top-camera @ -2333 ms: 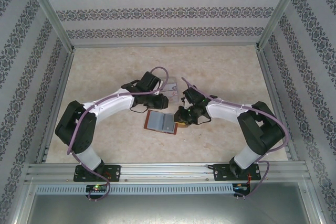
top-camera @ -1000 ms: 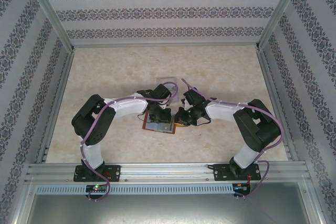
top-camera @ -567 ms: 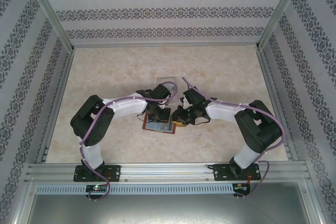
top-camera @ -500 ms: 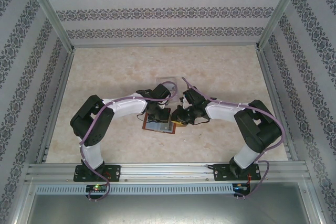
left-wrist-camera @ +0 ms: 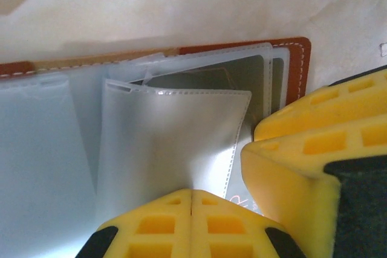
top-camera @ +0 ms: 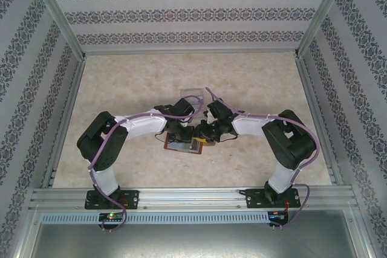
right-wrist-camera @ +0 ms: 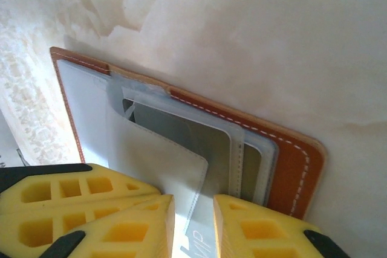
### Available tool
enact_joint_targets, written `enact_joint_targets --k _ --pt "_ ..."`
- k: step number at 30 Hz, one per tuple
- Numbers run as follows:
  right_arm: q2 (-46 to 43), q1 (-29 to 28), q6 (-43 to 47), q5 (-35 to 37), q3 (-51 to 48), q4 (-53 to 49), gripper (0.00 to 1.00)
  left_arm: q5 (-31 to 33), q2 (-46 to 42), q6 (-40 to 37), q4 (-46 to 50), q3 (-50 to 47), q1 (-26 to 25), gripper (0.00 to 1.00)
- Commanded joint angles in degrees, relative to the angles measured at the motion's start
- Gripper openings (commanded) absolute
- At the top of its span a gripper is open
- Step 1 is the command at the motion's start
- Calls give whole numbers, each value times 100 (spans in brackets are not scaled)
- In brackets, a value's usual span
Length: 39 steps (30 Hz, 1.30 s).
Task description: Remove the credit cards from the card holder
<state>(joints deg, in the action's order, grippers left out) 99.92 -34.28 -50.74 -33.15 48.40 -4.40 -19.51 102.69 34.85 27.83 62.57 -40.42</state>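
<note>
I can read pale letters like "VIP" on the credit card (right-wrist-camera: 195,241) in the narrow gap of the right gripper (right-wrist-camera: 195,208), whose fingers stand a little apart. The left gripper (left-wrist-camera: 191,206) is closed at the edge of the pockets (left-wrist-camera: 175,143). The card holder (top-camera: 180,145) lies open in the middle of the table (top-camera: 260,83), with the right gripper at its 3 o'clock and the left at its 12. Compared with before, the right arm (top-camera: 284,140) leans nearer.

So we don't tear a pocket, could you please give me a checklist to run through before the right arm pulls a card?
1. Wallet lying open on the table: ok.
2. Left gripper shut on the clear pocket flap: ok.
3. Right gripper open, astride the lettered card: ok.
4. Card actually gripped: not ok.
5. Clearance between the two grippers: not ok.
</note>
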Motion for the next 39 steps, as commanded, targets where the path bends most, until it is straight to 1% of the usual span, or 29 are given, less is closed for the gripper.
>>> enact_joint_targets --k 1,8,16,21,23,24,28,33,34,39 --pt "189 -48 -23 -75 168 89 28 97 -261 37 55 -83 15 0" --pt "177 -52 -6 -102 211 58 30 266 -779 -20 102 -139 118 1" --pt "95 -68 -41 -140 283 17 30 583 -1392 -175 288 -349 441 1" --pt "69 -105 -24 -135 379 -67 30 520 -1498 -224 248 -526 638 1" --pt "131 -120 -24 -131 398 -72 30 386 -1464 -224 199 -563 659 1" --pt "163 -123 -24 -124 398 -77 30 223 -1433 -224 130 -583 659 1" --pt "262 -125 27 -26 389 -145 30 -741 -1216 -25 -430 -713 648 2" --pt "216 -123 19 14 354 -156 30 -1482 -981 423 -1258 -983 641 1" --pt "164 -115 14 50 345 -167 30 -1604 -926 490 -1382 -1015 640 1" --pt "-195 -23 -74 244 236 -188 29 -1790 -662 551 -1522 -1044 584 1"
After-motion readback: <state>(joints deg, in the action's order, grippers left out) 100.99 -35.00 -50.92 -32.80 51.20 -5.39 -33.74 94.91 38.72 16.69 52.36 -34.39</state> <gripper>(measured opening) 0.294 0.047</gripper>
